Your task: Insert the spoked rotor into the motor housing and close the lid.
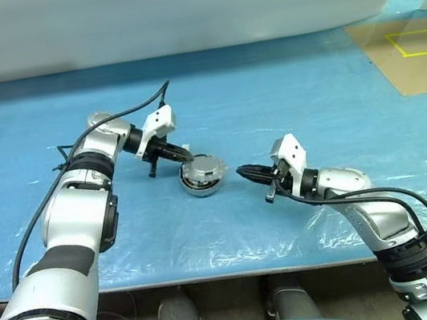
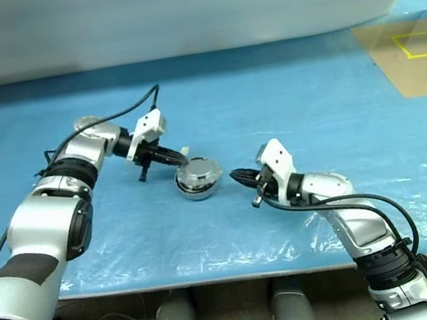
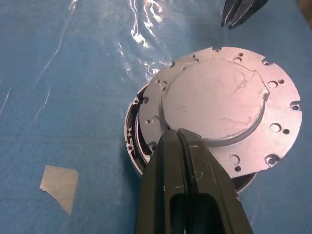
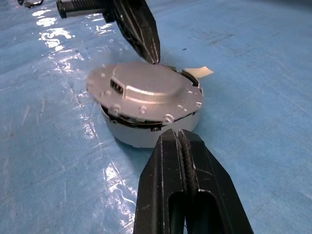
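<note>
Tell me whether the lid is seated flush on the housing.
Not flush: the lid sits shifted sideways on the housing, overhanging one side, a dark gap beneath.

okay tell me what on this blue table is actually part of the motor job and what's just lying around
Part of the job:
- lid, lying off-centre on top of the housing
- housing underneath
- left claw, shut, tip at the lid's edge
- right claw, shut, beside the housing

Lying about:
- scrap of tape on the blue sheet
</note>
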